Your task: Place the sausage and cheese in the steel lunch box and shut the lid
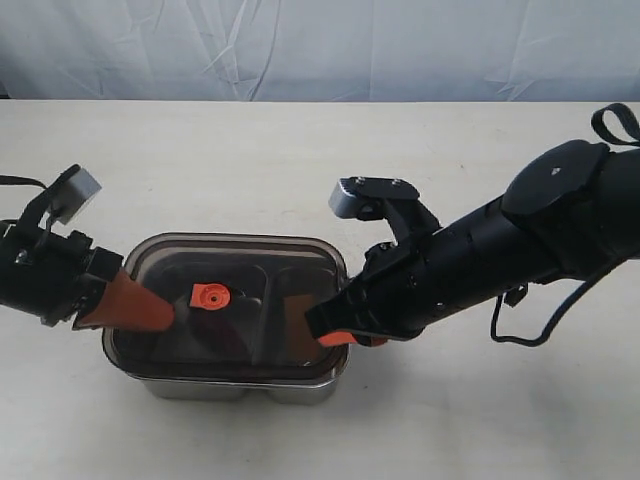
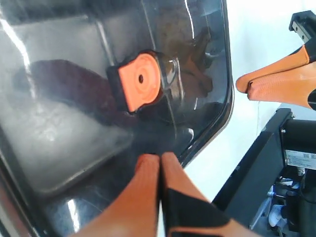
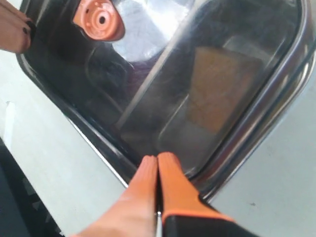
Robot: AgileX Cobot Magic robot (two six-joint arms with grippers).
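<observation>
Exterior view: we see both arms meeting over the lid [image 1: 250, 262], which sits atop the steel lunch box [image 1: 240, 388] at centre of the table [image 1: 300, 160]. The left gripper [image 1: 168, 314] has its jaws shut on nothing, tip over the lid's left part, near the orange valve tab [image 1: 210, 296]. The right gripper [image 1: 312, 322] is likewise shut & empty, tip at the lid's right side by the rim. Thru the smoky plastic the sausage [image 2: 74, 89] shows as a dark red shape in the left compartment and the cheese [image 3: 222, 94] as an orange wedge in the right one. We can't tell whether the lid is seated all round. Risks as we read them: uneven pressure btwn the two tips could tilt the lid & pop an edge. The right tip, so close to the rim, could slip off the slick plastic. A sideways shove could slide the whole box, since nothing steadies it. The left tip could catch the tab.
</observation>
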